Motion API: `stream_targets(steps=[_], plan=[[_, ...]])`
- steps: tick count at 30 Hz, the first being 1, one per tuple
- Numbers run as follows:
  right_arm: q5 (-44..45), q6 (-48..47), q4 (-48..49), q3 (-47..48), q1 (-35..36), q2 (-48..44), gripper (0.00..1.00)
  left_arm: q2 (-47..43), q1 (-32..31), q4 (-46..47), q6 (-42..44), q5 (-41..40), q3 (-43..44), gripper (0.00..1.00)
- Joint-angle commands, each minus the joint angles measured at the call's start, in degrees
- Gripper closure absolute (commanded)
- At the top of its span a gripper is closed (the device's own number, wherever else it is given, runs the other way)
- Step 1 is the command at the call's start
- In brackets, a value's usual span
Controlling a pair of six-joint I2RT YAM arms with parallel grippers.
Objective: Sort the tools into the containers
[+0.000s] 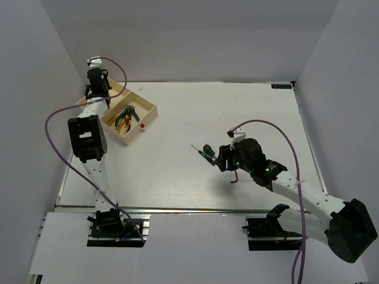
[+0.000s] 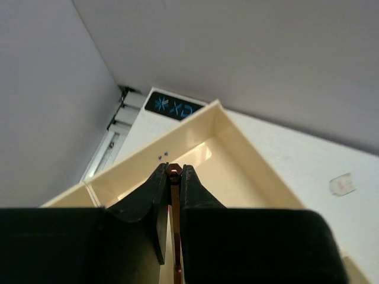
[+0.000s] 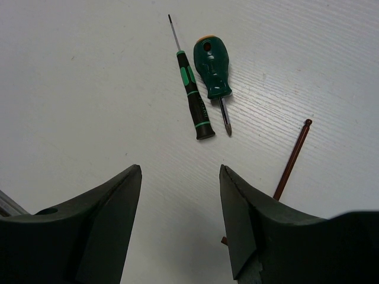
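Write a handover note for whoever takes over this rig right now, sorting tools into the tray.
Left hand: shut on a thin hex key, over the left end of the tray.
Right hand: open, empty, above the table near the loose tools.
Done: pliers lie in the tray.
Left: drop the held key; then thin screwdriver, stubby screwdriver and second hex key, all on the table.

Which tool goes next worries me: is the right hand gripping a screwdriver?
No, the right hand is open; both screwdrivers lie free beyond it.

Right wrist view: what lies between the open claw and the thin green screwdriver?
Nothing: bare table between right gripper and thin screwdriver, shown in the right wrist view.
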Motion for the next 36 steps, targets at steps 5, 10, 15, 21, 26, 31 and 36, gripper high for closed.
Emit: stream_targets(steps=[5, 10, 15, 21, 26, 31, 36], plan=[[0.4, -0.3, 0.3, 0.4, 0.1, 1.1, 0.38, 1.8, -0.2, -1.0, 2.4, -3.1, 4.1, 1.00], [0.6, -0.1, 0.6, 0.4, 0.1, 2.1, 0.38, 2.8, -0.2, -4.5, 3.4, -1.7, 6.6, 1.00], [0.4, 0.0, 1.0, 0.1, -0.1, 2.5, 0.38, 2.7, -0.2, -8.8, 3.9, 1.7, 9.9, 1.00], [-0.4, 0.3, 1.8, -0.5, -0.1, 2.7, 0.38, 4.4, -0.2, -13.4, 3.9, 5.0, 13.7, 1.00], [-0.5, 0.1, 2.1, -0.4, 0.1, 3.2, 0.38, 7.1, -0.2, -15.0, 3.8, 6.1, 15.4, 1.00], [-0.6, 0.4, 2.2, -0.7, 0.0, 3.7, 0.37, 8.9, -0.2, -16.6, 2.5, 8.0, 15.7, 0.99], [-0.2, 0.5, 2.7, -0.8, 0.0, 3.9, 0.38, 10.1, 0.3, -18.1, 0.7, 8.1, 16.7, 0.89]])
